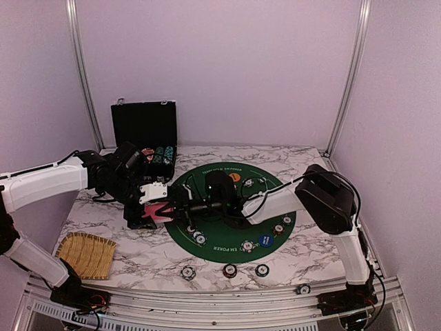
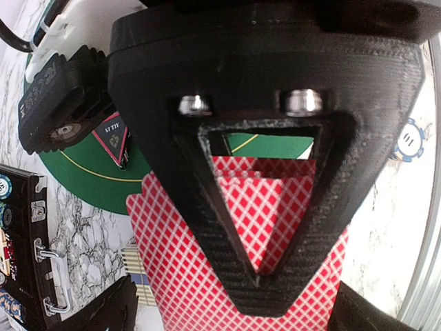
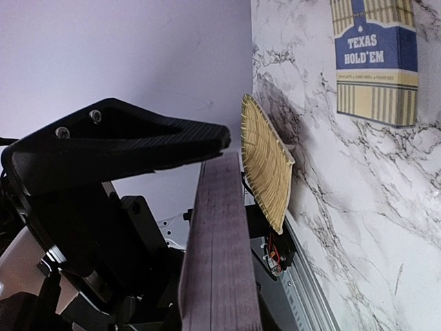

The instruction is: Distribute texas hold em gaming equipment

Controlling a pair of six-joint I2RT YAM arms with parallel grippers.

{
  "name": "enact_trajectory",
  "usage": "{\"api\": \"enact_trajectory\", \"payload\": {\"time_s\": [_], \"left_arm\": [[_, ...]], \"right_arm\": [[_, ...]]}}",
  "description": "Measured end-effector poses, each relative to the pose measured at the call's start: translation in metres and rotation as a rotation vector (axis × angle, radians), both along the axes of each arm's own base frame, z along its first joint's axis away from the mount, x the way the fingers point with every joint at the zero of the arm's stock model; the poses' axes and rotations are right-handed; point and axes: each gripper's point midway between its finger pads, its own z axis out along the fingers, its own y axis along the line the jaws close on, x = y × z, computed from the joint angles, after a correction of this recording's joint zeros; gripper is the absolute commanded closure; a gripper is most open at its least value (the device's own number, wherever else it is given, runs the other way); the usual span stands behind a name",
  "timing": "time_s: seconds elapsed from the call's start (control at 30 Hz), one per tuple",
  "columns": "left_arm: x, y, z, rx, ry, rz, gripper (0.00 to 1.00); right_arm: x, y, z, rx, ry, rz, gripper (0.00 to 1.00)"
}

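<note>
A deck of red-backed playing cards [image 1: 156,213] hangs over the table's left part, between the two arms. My right gripper [image 1: 173,207] reaches in from the right and is shut on it. The deck's thick edge [image 3: 220,248] fills the right wrist view under one finger [image 3: 138,141]. My left gripper [image 2: 238,314] stands open, its fingers wide apart at either side of the cards [image 2: 179,262]. Striped poker chips [image 1: 198,237] lie on the green round mat [image 1: 220,238], with a blue button [image 1: 264,240] and an orange button [image 1: 235,177]. A dark triangular marker [image 2: 116,138] lies on the green.
The black chip case [image 1: 145,131] stands open at the back left. A woven straw mat [image 1: 86,255] lies at the front left. A Texas Hold'em card box [image 3: 375,62] lies on the marble below the grippers. Four chips [image 1: 229,270] sit along the front edge.
</note>
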Motion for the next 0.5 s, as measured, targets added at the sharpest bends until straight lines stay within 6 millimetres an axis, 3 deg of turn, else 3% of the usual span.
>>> {"api": "enact_trajectory", "payload": {"time_s": [0.27, 0.5], "left_arm": [[-0.003, 0.001, 0.000, 0.015, 0.015, -0.020, 0.19], [-0.002, -0.003, 0.002, 0.010, 0.020, -0.035, 0.19]], "right_arm": [[0.000, 0.000, -0.005, -0.017, 0.011, 0.000, 1.00], [0.000, 0.000, -0.013, -0.028, 0.019, 0.000, 1.00]]}}
